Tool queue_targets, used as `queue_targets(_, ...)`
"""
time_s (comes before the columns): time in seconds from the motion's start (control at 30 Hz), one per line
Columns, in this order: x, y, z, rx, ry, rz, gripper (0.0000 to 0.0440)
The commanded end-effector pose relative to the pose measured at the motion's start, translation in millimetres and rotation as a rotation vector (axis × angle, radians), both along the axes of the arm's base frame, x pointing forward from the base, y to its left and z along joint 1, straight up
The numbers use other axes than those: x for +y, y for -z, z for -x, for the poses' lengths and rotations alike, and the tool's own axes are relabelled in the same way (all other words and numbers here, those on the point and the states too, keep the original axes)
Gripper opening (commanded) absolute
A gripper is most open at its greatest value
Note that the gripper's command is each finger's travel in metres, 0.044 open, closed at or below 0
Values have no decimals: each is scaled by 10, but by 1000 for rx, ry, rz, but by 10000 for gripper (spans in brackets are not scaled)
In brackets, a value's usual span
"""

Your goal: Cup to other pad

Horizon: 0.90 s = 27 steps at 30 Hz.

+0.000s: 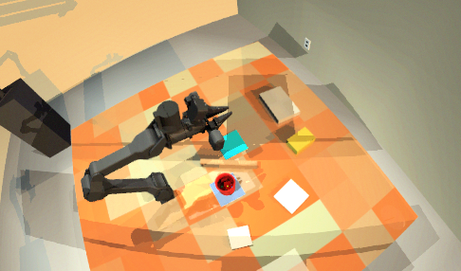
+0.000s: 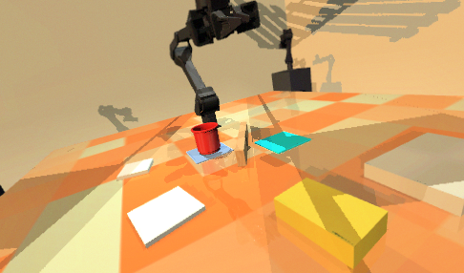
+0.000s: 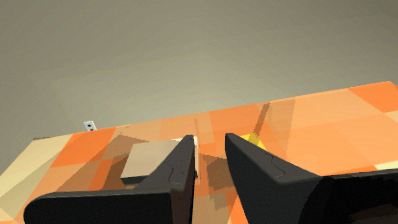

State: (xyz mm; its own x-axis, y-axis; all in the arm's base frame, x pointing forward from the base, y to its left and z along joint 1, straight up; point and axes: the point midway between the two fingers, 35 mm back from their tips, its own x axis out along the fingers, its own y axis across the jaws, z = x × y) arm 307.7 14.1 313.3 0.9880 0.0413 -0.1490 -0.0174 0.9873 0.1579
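The gripper point(image 1: 230, 113) point(image 3: 209, 141) hangs nearly closed above the surface, nothing between its narrowly parted fingertips. The red cup point(image 1: 225, 184) point(image 2: 206, 138) stands upright on the blue pad point(image 1: 228, 200) point(image 2: 196, 157). It looks stiff and light, probably slick-walled; grip it squarely around the upper wall and keep it level, since loose marbles would likely roll and spill.
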Motion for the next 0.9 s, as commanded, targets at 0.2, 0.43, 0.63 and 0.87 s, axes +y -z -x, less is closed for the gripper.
queue_targets(0.2, 89, 139, -47, 151, -4, -74, 88)
queue_targets(0.43, 144, 243, -55, 270, 0, -113, 85)
queue_targets(0.63, 178, 345, -50, 375, 8, -131, 84)
queue_targets(0.87, 199, 470, -28, 497, 20, -135, 86)
